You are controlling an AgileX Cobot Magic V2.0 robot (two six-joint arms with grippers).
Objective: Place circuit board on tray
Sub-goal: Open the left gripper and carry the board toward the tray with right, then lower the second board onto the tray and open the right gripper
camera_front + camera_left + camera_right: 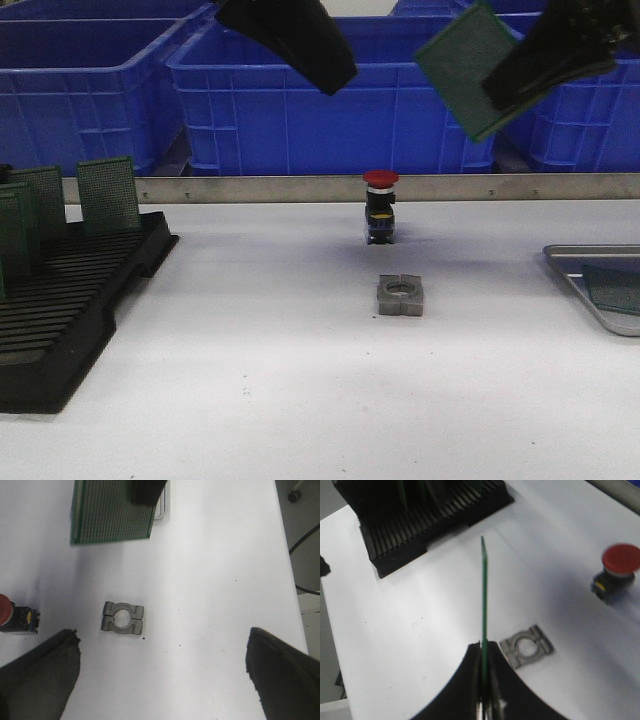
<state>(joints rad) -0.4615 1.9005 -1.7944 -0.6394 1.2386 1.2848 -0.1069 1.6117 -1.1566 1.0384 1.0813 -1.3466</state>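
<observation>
The right pincer (483, 680) was clamped on 1 edge of the circuit board (470, 70), its 2 dark fingers (507, 680) pressed flat against the faces of the green panel, which the right wrist view showed edge-on as a thin straight line standing out from the grip. In the front view the board hung high above the tabletop (300, 400), tilted like a diamond in front of the blue bins (300, 100), held by a corner region with most of its area free. It looked light, thin and rigid, showing no visible sag from a 1-sided hold; a judgement from that is that an edge pinch was enough, though the smooth faces could slip if the clamp loosened, and a stiff laminate of this kind would probably not take a knock on a corner kindly. The tray (570, 262) lay well to the right and lower, at the frame edge, with what seemed to be another green board already lying in it. The left pincer (162, 680) hung with its jaws spread wide and nothing between them, above a small grey metal block (401, 295). Behind that stood a red-capped push button (380, 205), and far left sat the black slotted rack (70, 310) with more boards upright in it.
</observation>
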